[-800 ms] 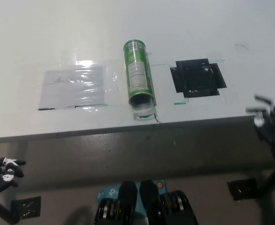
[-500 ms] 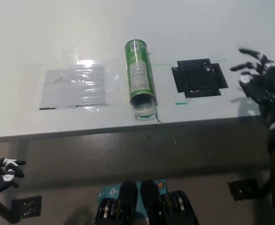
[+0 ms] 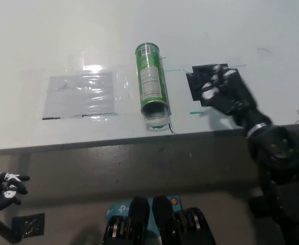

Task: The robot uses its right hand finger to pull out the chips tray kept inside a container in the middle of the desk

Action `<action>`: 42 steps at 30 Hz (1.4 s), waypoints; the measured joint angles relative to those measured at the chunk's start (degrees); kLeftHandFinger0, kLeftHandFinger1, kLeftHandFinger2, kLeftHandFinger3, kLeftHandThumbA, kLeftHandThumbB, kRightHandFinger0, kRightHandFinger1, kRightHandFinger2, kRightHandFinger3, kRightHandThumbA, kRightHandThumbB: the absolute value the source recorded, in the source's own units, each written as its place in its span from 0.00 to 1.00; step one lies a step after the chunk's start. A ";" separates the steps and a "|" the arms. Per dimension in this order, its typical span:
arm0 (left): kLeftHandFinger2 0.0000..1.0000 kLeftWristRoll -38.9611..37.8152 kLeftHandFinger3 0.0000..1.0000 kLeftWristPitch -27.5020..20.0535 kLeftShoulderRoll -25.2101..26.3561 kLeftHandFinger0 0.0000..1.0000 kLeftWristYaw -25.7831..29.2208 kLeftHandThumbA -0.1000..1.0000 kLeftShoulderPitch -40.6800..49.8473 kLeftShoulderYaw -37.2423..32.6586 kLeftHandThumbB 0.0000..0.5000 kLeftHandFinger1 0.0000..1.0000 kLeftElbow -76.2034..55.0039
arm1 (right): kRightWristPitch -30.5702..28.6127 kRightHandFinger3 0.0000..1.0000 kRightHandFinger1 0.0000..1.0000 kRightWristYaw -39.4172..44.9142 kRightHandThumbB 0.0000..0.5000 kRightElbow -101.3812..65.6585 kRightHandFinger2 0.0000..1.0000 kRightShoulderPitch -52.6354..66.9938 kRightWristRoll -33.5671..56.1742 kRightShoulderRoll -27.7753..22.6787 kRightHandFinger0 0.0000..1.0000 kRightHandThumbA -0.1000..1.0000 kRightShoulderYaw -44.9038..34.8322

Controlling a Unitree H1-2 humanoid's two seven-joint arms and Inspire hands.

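Observation:
A green chips container (image 3: 151,79) lies on its side in the middle of the white desk (image 3: 139,25), its open mouth toward me. The clear chips tray (image 3: 156,121) pokes a little out of that mouth near the desk's front edge. My black right hand (image 3: 225,93) hovers over the desk to the right of the container, above a black taped square, fingers partly curled and holding nothing. It is about a hand's width from the container's mouth. My black left hand (image 3: 1,185) with white patches rests low at the picture's lower left, below the desk edge.
A black taped square (image 3: 203,84) lies right of the container, partly under my right hand. A clear plastic sheet (image 3: 80,93) is taped flat to the left. The desk's front edge (image 3: 88,144) runs across the picture just below the tray.
My right hand has risen from beside the desk's right edge and swung left over the desk, now above the black square. The container and left hand have not moved.

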 measured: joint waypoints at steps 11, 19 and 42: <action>0.75 0.27 0.97 0.02 0.49 0.50 -0.56 0.23 -0.01 0.00 0.00 0.61 -0.12 | -9.16 0.71 0.55 1.50 0.36 11.97 0.63 -6.23 -6.45 -0.67 0.52 0.00 8.49; 0.76 0.26 0.96 0.03 1.39 0.52 -0.69 0.25 -0.14 0.01 0.00 0.62 -0.29 | -14.89 0.73 0.12 2.80 0.41 14.22 0.67 -6.95 -9.62 -1.35 0.06 0.00 10.80; 0.78 0.24 1.00 0.08 4.87 0.60 -1.69 0.20 -2.90 -0.28 0.00 0.65 -0.47 | -19.56 0.69 0.00 6.69 0.38 11.84 0.62 -4.03 -14.32 -5.76 0.00 0.00 12.39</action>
